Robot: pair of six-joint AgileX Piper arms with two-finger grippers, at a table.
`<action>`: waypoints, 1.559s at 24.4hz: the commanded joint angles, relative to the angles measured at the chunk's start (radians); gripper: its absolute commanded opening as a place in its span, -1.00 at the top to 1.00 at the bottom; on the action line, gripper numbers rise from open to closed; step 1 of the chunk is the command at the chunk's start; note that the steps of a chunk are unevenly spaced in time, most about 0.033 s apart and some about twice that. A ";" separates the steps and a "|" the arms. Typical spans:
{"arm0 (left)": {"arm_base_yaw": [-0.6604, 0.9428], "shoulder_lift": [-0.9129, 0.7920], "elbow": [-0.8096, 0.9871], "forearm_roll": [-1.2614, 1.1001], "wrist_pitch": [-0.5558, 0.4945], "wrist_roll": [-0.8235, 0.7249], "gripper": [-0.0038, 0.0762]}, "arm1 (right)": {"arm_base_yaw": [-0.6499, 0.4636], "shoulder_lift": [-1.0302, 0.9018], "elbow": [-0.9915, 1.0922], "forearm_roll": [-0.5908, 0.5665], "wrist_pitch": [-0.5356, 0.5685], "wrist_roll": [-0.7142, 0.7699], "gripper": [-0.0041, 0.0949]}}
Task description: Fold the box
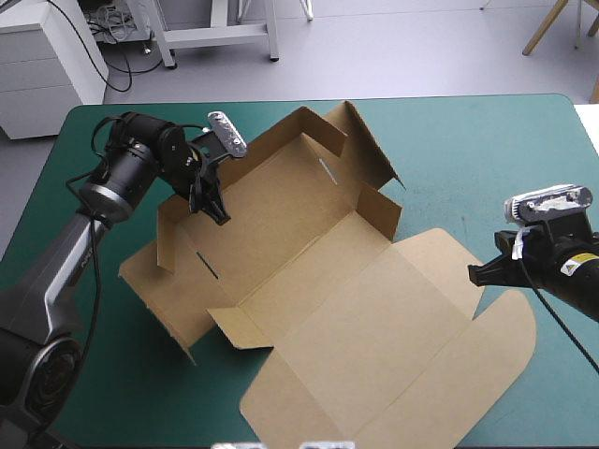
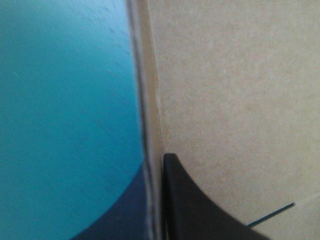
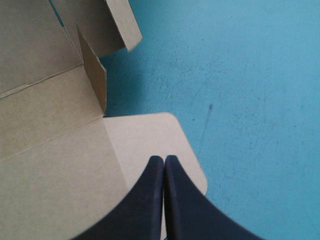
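Nearest me, the lid [image 1: 393, 355] lies flat on the near half of the table, plain brown board with its creases showing. On my right, the right gripper [image 1: 479, 273] hovers high over the lid's rounded tab [image 3: 150, 132]. Its black fingers are pressed together into one point with nothing between them. They don't touch the board. I've got a yellow label [image 1: 580, 267] on that wrist, but the print is too small to read.

Moving out, the box [image 1: 281, 224] sits mid-table, turned at an angle, an open tray with walls raised on three sides. The left gripper [image 1: 220, 213] is at the left wall [image 1: 178, 220]. In the wrist view the wall's edge runs between the fingers, one black finger flat against the inner face, so the jaws are all but closed on the board.

Around it the teal-green cover [image 1: 487, 150] is lightly scuffed, with a dark speck [image 3: 210, 106] ahead of the right gripper. Past the far edge I see grey floor [image 1: 393, 47] and a white cabinet [image 1: 47, 65] at far left.
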 commanded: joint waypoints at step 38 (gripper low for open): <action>-0.408 -0.203 0.580 1.207 -0.711 -0.689 0.93 | -0.009 0.006 -0.199 0.075 -0.164 0.043 -0.20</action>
